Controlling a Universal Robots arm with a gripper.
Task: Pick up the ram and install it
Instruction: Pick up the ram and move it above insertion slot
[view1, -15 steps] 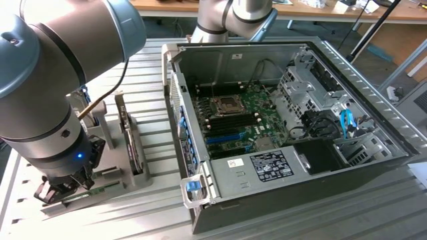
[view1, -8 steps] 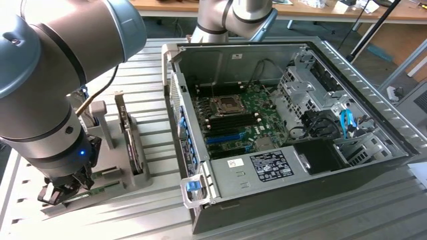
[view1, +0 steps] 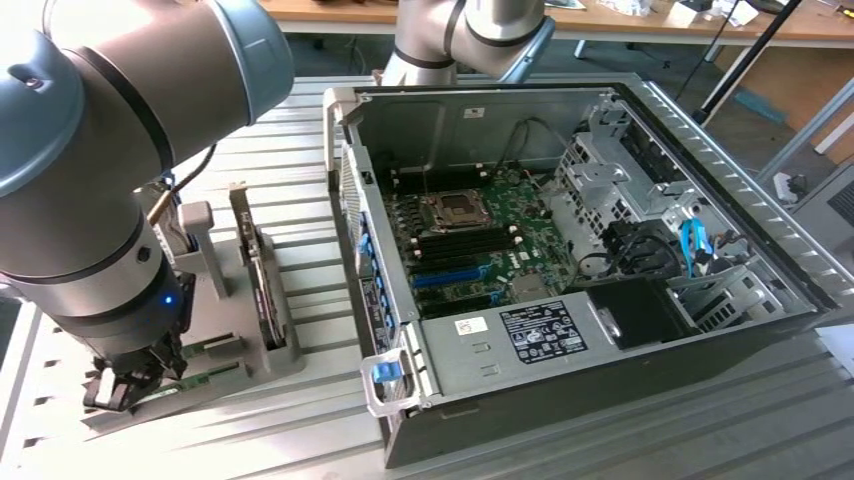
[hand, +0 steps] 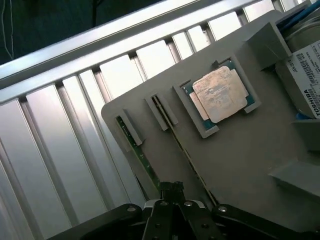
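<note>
At the exterior view's left, hovering the gripper (view1: 123, 388), clenched shut, over the grey holder (hand: 250, 150) on the counter (hand: 70, 160); seeing the ram (hand: 136, 147) standing on edge in its slot just beside; judging it light, stiff, fragile; favouring a pinch across its flat faces mid-length.

In the wrist view the ram (hand: 136, 147) runs in under the gripper (hand: 171, 189), so its near end is hidden, and whether the closed gripper has hold of it cannot be told. The gripper's body is cut off by the picture's edge, as is the hard drive (hand: 306, 70), whose label reads only in part. In the exterior view the arm (view1: 94, 200) is cropped at two edges and covers much of the holder (view1: 254, 372), and the parts on the motherboard (view1: 527, 225) are too small to tell.
</note>
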